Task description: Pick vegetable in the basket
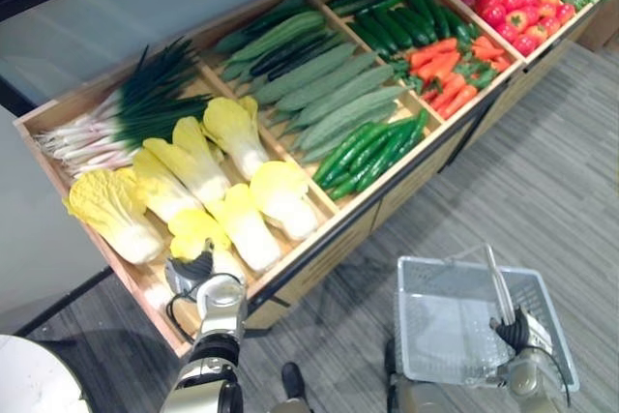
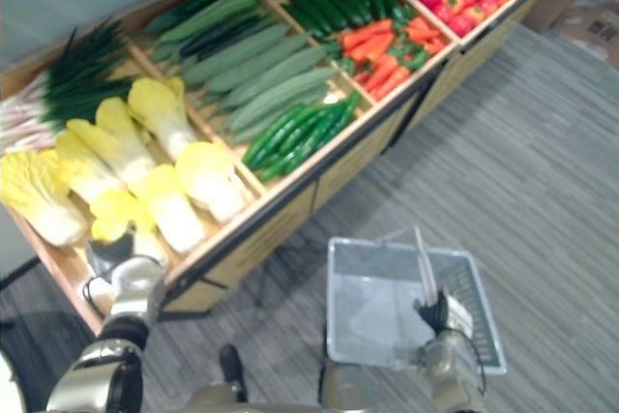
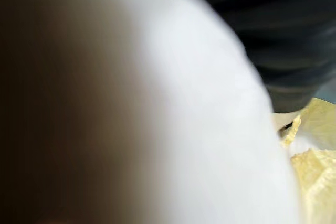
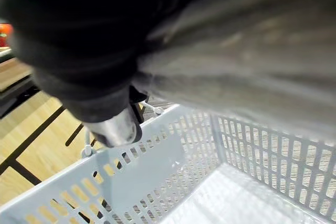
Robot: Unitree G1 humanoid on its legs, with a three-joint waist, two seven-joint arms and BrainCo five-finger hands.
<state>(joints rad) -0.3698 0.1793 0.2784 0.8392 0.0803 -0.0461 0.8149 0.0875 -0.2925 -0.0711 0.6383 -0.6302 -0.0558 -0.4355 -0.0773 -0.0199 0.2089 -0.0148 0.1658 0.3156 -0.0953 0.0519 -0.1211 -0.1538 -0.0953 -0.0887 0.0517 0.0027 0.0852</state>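
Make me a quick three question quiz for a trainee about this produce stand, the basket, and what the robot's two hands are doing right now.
1. True or false: the basket already holds a vegetable.
2. Which vegetables is the left hand at? A. cabbages B. carrots C. red peppers
3. Fill in: the right hand is closed round the basket's ____.

Key: 1 false, the basket is empty. 2 A. 3 handle.
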